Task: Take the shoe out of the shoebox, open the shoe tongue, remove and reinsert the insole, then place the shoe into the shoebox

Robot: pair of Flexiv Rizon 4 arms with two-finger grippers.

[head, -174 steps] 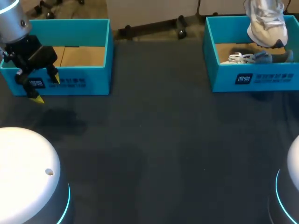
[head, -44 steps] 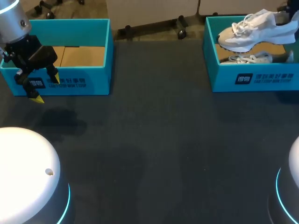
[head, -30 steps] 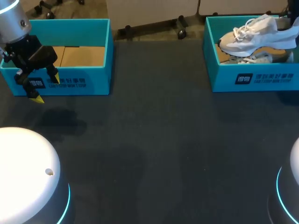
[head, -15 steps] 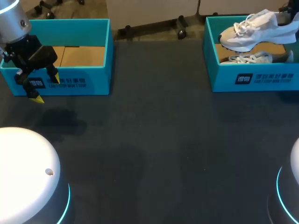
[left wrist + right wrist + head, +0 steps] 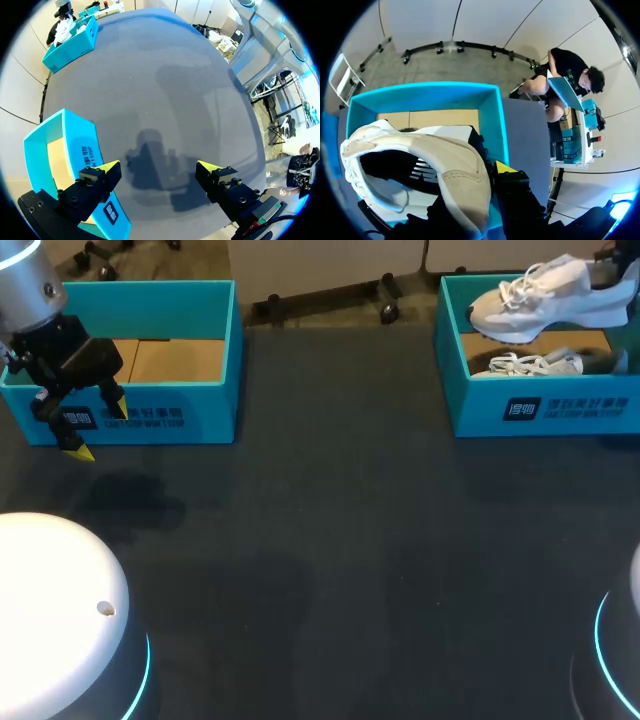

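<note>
- Your right pincer (image 5: 487,182) is clamped on the white sneaker (image 5: 545,302) at its heel end. In the right wrist view one yellow fingertip (image 5: 506,167) lies against the sneaker's collar, and the other is hidden behind the sneaker
- The white sneaker hangs in the air over the right shoebox (image 5: 540,405), lifted off the box's cardboard floor. It is sole down and roughly level, with its toe towards the box's wall on your left-arm side
- A second sneaker (image 5: 530,364) lies inside the right shoebox on the floor, under the held one and close to the front wall, with its white laces showing
- The right shoebox itself is teal and open-topped, and it stands on the dark worktop (image 5: 340,540)
- The left shoebox (image 5: 150,415) is the same teal and is also open. It stands well apart from the right shoebox, across the worktop on your left-arm side and in line with it, and its brown cardboard floor shows
- Your left pincer (image 5: 98,430) is far from the right shoebox, hanging just at the front wall of the left shoebox. Its fingers are spread wide apart above bare worktop, and the left wrist view shows that wall beside one finger
</note>
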